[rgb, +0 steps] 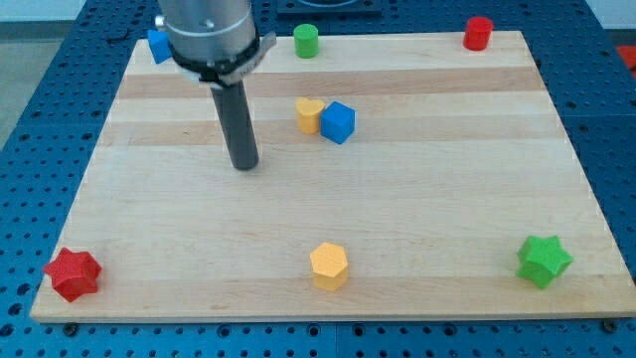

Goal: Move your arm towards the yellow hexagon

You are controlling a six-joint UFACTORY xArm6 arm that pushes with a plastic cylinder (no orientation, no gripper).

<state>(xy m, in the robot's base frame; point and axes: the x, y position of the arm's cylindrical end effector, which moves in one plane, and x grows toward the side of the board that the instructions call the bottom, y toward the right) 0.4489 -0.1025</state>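
Note:
The yellow hexagon (329,266) sits near the view's bottom edge of the wooden board (417,199), about at its middle. My tip (244,164) rests on the board up and to the left of the hexagon, well apart from it. The rod rises from the tip to the arm's grey body (209,35) at the view's top left. A yellow heart-shaped block (309,114) and a blue cube (338,122) touch each other to the right of my tip.
A red star (73,273) lies at the bottom left corner, a green star (544,261) at the bottom right. A green cylinder (305,41), a red cylinder (478,33) and a blue block (158,46) stand along the top edge.

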